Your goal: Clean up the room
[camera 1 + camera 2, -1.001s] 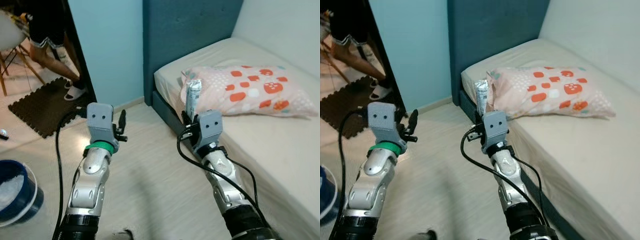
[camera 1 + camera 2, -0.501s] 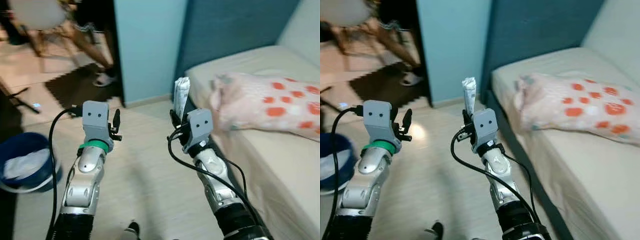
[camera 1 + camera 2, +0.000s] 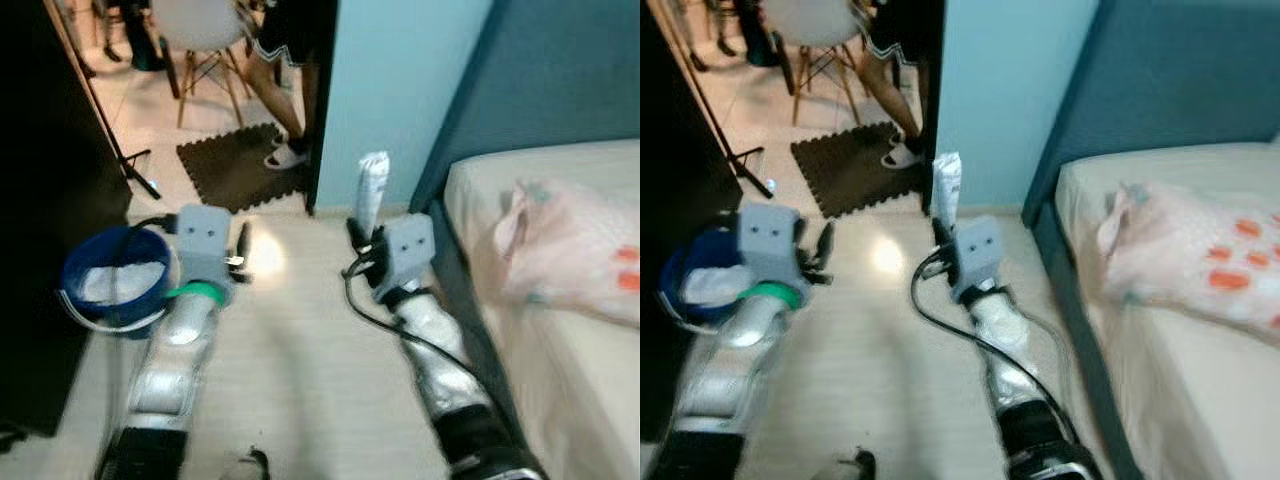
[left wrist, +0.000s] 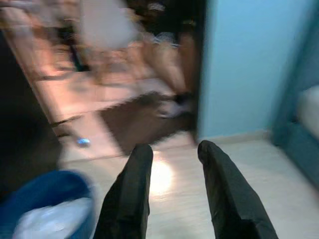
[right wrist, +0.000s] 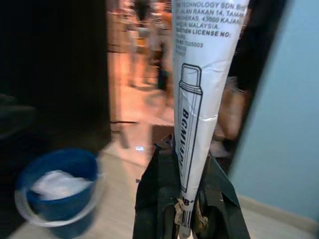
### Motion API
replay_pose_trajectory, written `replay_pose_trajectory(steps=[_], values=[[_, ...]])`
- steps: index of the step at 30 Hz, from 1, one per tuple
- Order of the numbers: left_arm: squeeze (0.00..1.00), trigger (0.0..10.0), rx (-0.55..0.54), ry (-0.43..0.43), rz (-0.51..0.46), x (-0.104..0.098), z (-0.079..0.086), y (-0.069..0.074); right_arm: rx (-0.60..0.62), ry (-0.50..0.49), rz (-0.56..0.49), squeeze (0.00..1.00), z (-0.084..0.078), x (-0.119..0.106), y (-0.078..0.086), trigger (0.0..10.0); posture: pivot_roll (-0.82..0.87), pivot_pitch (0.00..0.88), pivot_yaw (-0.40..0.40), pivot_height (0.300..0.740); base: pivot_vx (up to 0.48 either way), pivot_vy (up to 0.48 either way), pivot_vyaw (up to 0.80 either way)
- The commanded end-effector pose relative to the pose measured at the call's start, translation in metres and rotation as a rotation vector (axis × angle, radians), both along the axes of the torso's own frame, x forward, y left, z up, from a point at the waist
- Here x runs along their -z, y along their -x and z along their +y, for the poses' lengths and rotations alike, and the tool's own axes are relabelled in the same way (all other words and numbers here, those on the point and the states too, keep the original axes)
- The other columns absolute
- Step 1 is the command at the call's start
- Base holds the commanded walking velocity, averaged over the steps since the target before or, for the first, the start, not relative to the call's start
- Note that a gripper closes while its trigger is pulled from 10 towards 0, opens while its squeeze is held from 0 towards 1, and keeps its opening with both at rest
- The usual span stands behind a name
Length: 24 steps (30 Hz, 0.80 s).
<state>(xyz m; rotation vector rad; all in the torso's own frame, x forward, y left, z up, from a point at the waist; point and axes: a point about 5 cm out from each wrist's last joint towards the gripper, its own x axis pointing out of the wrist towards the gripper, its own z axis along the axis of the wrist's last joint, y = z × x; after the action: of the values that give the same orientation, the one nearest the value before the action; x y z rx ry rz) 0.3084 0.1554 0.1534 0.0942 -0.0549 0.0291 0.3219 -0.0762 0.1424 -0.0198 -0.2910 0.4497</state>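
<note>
White tube [image 5: 199, 94] stands upright, clamped between the right gripper [image 3: 362, 232] fingers, raised above the pale floor [image 3: 300, 360] beside the bed [image 3: 1200, 400]; the left gripper [image 4: 172, 184] hangs with fingers parted, grasping nothing — a blue bucket [image 3: 112, 282] with white stuff inside sits just beyond it.

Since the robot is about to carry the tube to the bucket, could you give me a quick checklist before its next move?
1. Right gripper shut on the white tube: ok.
2. Tube upright, not slipping: ok.
3. Blue bucket in view, open top, white trash inside: ok.
4. Left gripper open, holding nothing: ok.
5. Floor path toward the bucket free of obstacles: ok.
6. Person in the doorway beyond, staying away from the route: cannot tell.
</note>
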Motion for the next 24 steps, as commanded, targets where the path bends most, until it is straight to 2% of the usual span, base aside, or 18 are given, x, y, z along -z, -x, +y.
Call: replay_pose_trajectory(steps=[1,7,17,24], values=[[0.0,10.0,0.004,0.001,0.023,0.005,-0.002,0.001,0.005,-0.011,0.025,0.0,-0.003,0.005,0.001,10.0,0.04,0.0,-0.007,0.712,0.0,0.0,0.73],[0.0,10.0,-0.003,-0.013,0.025,0.006,-0.001,0.001,0.021,-0.055,0.052,0.0,-0.005,0.008,0.0,10.0,0.04,0.0,-0.001,0.712,0.291,0.0,0.73],[0.0,10.0,0.006,-0.039,0.032,0.006,0.003,0.001,0.062,-0.065,0.063,0.0,-0.007,0.013,0.0,10.0,0.05,0.0,0.033,0.712,0.377,0.0,0.73],[0.0,10.0,0.009,-0.066,0.036,0.004,0.008,-0.002,0.092,-0.055,0.069,0.0,-0.007,0.017,0.001,10.0,0.05,0.0,0.045,0.712,0.466,0.0,0.12]])
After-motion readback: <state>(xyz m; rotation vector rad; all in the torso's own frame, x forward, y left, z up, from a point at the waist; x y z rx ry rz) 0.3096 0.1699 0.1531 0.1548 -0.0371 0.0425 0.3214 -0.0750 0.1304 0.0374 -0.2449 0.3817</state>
